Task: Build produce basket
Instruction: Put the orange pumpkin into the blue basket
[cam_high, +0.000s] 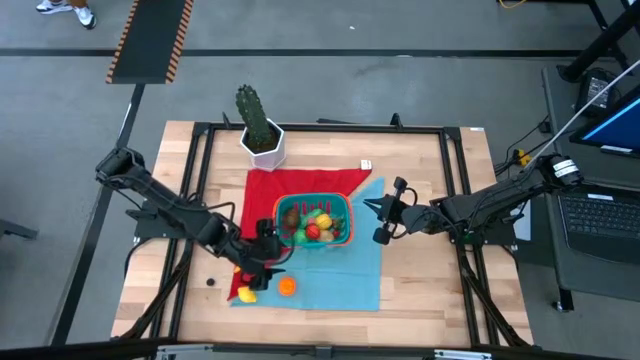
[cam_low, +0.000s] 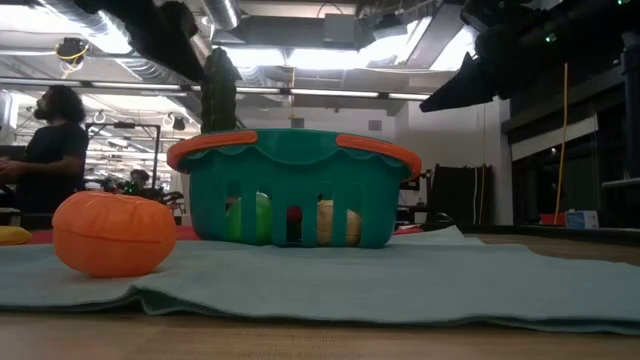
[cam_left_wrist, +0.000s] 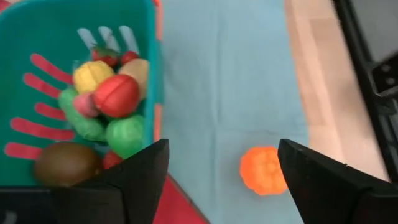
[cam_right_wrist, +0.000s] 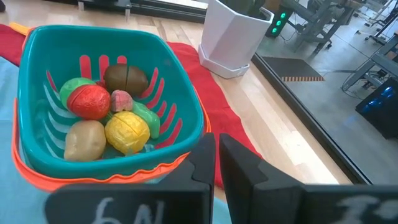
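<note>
Basket (cam_high: 340, 215) mid-cloth (cam_high: 355, 270), orange toy (cam_high: 287, 286) outside.

white cactus pot (cam_high: 262, 143), red cloth (cam_high: 300, 185), blue cloth (cam_high: 345, 270)

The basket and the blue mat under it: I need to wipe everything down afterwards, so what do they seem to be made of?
The basket looks like moulded plastic: smooth teal walls with a slight sheen, cut slots, and an orange rim. The blue mat looks like soft matte cloth, probably felt or fleece: in the low view its edge lies gently rumpled on the wooden table. The exact fabric cannot be told.
</note>
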